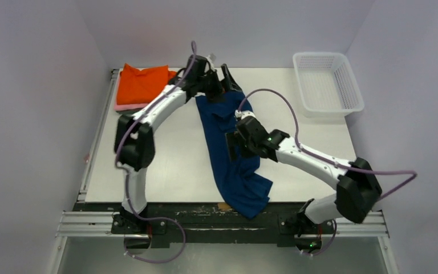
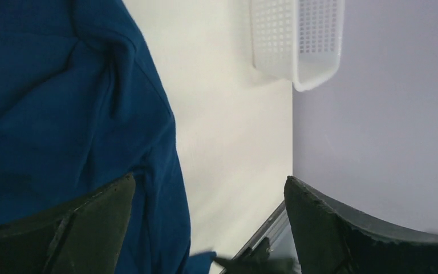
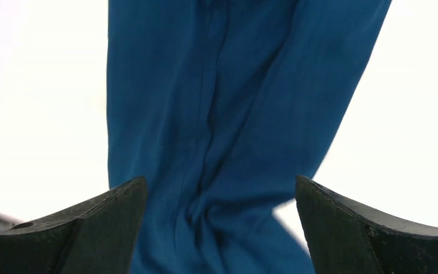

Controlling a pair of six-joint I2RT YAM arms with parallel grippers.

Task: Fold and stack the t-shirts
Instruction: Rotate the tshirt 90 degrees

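Shirt: navy blue shirt, rumpled, fills the left side, lying on the table.
Table: white table, showing right of the shirt.
Basket: white mesh basket, top right by the wall.
Gripper: left gripper, fingers spread wide, gripping nothing.

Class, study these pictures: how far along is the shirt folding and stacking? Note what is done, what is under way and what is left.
Done: an orange shirt lies folded on a pink shirt in the far left corner. Under way: the blue shirt lies bunched lengthwise, with the left gripper and right gripper open over it, gripping nothing. Left: fold it and stack it on those two.
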